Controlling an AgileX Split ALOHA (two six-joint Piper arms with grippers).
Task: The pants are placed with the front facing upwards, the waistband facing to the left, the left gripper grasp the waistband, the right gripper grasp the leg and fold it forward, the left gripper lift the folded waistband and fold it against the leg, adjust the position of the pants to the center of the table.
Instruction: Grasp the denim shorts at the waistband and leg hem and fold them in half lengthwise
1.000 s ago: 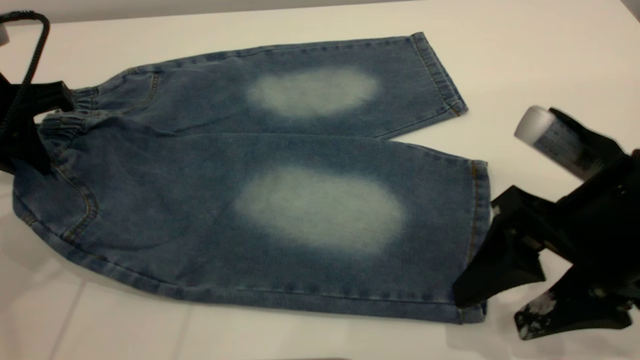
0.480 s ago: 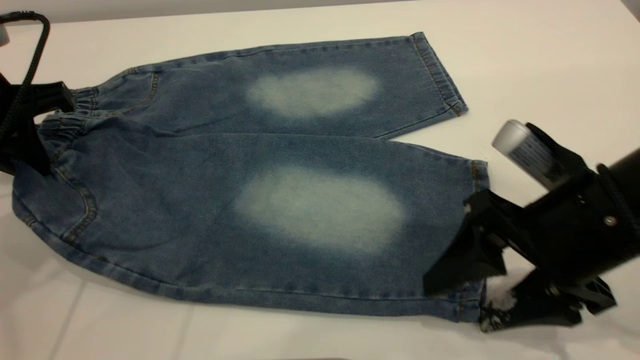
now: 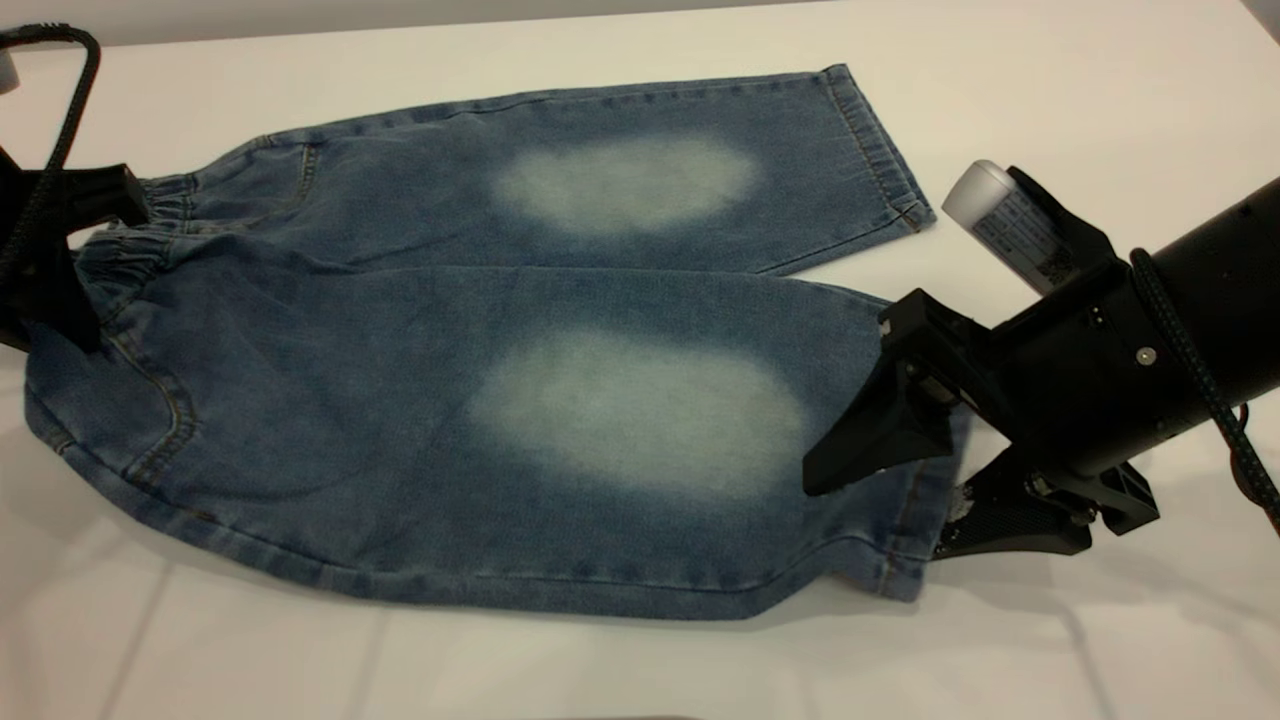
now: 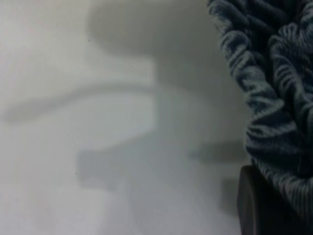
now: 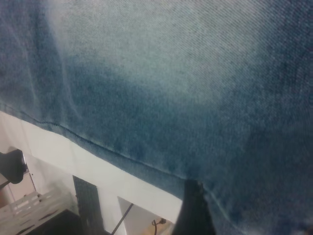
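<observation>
1. Surveying the exterior view: the pants [image 3: 480,370] lie flat, front up, on the table [image 3: 1050,90], waistband [image 3: 130,235] toward my left arm, both legs spread toward my right.
2. Same view, left gripper [image 3: 85,235]: at the table's left edge, closed on the gathered waistband; I judge it pins that end so the cloth cannot slide.
3. Same view, right gripper [image 3: 905,490]: at the hem of the near leg [image 3: 640,420], one finger above the denim, the other beneath, apparently pinching the hem, which bunches up off the table. Grip taken here, I judge, so the leg can be folded forward.
4. Left wrist view: ruffled waistband fills one side, close to the camera, bare table beyond; the fingers' gap I cannot tell here.
5. Right wrist view: leg denim and its stitched edge hang close before the camera, consistent with the hem being raised.
</observation>
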